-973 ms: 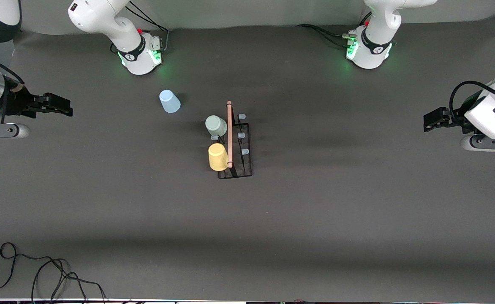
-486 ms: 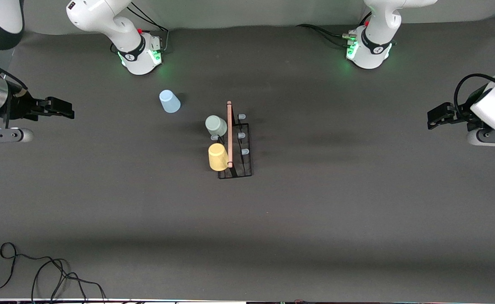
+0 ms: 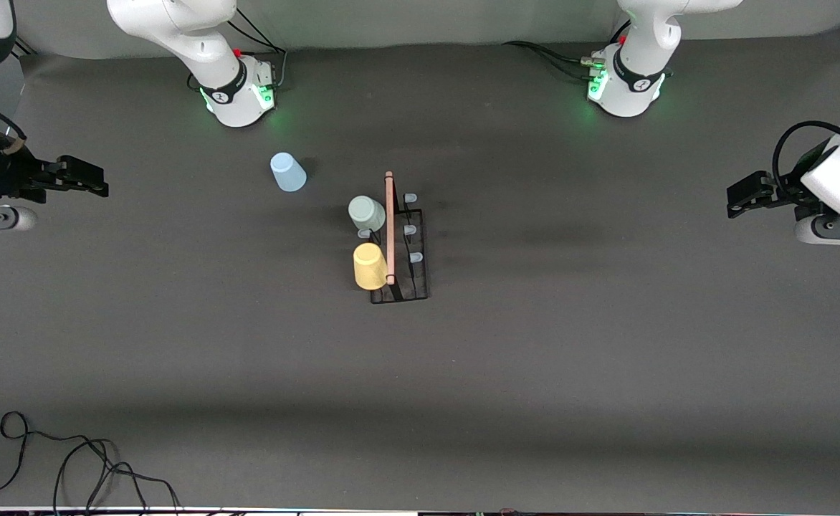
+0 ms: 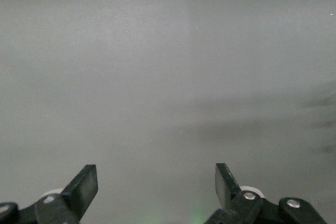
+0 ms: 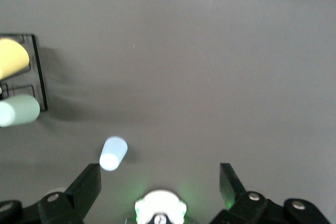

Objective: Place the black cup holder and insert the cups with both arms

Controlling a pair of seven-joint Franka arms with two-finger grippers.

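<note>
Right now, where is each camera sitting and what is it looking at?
Front view: high above the table, facing both arm bases; shows the rack, three cups, left gripper and right gripper, both open.
Left wrist view: on the left arm, looking down at bare table; its own fingers show.
Right wrist view: on the right arm, looking down; its own fingers show.
Shared: front and right wrist views both show the blue cup.
</note>
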